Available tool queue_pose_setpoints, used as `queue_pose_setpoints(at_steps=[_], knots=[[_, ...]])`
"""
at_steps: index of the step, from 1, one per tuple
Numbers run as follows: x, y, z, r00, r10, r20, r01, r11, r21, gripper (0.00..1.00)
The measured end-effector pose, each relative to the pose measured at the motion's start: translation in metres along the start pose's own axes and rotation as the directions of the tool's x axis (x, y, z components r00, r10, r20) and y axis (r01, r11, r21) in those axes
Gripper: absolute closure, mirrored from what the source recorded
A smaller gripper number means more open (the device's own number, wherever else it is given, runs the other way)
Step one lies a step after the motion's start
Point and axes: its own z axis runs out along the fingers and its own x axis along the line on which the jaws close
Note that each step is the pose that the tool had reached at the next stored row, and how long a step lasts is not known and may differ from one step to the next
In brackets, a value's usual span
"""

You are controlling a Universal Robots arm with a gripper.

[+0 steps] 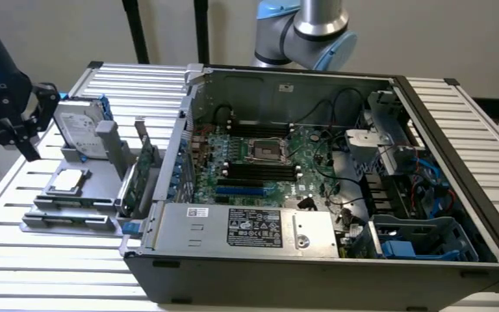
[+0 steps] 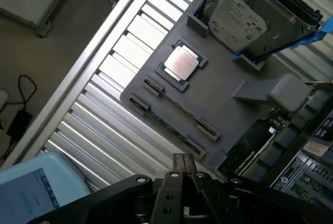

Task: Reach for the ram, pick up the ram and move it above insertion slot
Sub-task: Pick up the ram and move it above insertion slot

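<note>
The ram (image 2: 167, 125) is a thin green stick standing on edge in clips along the rim of a grey holder (image 2: 223, 99); a second one (image 2: 179, 107) lies parallel just inboard. My gripper (image 2: 183, 165) hangs above the table beside that rim, fingers pressed together and holding nothing. In the exterior view the gripper (image 1: 28, 149) is at the left, above and apart from the holder (image 1: 76, 195). The insertion slot (image 1: 258, 172) is one of several parallel black sockets on the motherboard inside the open computer case (image 1: 319, 260).
On the holder are a silver processor (image 2: 181, 63), a hard drive (image 2: 244, 15) and an upright green expansion card (image 1: 138, 179). A short blue socket (image 1: 241, 192) lies beside the black ones. Cables (image 1: 336, 175) cross the case. The slatted table (image 2: 114, 125) surrounds everything.
</note>
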Motion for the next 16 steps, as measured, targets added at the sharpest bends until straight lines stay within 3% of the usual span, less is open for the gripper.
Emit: queue_pose_setpoints(at_steps=[4, 8, 12, 16], knots=[[0.0000, 0.0000, 0.0004, 0.9974, -0.072, -0.0024, 0.072, 0.9974, 0.0006, 0.89], [0.0000, 0.0000, 0.0010, 0.9896, -0.144, -0.0046, 0.144, 0.9896, 0.0009, 0.89], [0.0000, 0.0000, 0.0013, 0.9763, -0.216, -0.0070, 0.216, 0.9764, 0.0012, 0.89], [0.0000, 0.0000, 0.0016, 0.9580, -0.287, -0.0094, 0.287, 0.9580, 0.0013, 0.89]])
